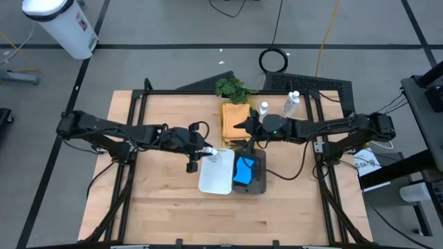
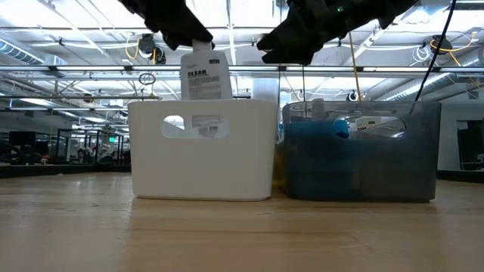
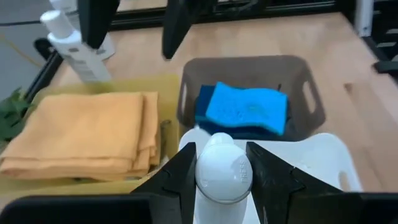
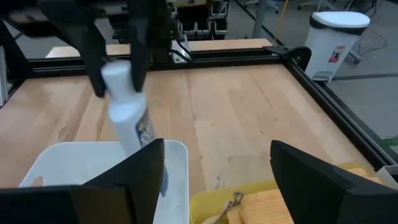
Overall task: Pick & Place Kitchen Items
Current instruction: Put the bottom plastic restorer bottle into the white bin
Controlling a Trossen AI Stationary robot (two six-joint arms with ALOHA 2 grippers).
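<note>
A white capped bottle (image 2: 206, 75) hangs over the white bin (image 2: 203, 151) with my left gripper (image 1: 208, 150) shut on its top; its lower end dips behind the bin's rim. Beside it stands a dark grey bin (image 1: 257, 181) holding blue sponges (image 3: 245, 109). My right gripper (image 4: 217, 180) is open and hovers above the near edge of the folded orange-tan cloth (image 1: 234, 114) and the grey bin's far end, holding nothing. Two more white bottles (image 1: 264, 108) (image 1: 292, 102) stand to the right of the cloth. My left gripper pinches the bottle's white cap end (image 3: 222, 177) between its two fingers (image 3: 180, 180). The fingers come from the table's left, slanting downward. The bottle hangs below them, nearly upright, its lower part (image 4: 134, 134) inside the white bin; whether it touches the bin's floor is hidden.
The orange-tan cloth lies on a yellow tray (image 3: 93, 180). A leafy green plant (image 1: 232, 88) sits at the table's far edge. The two bins stand side by side at mid-table. Bare wood lies to the left, right and near side of them.
</note>
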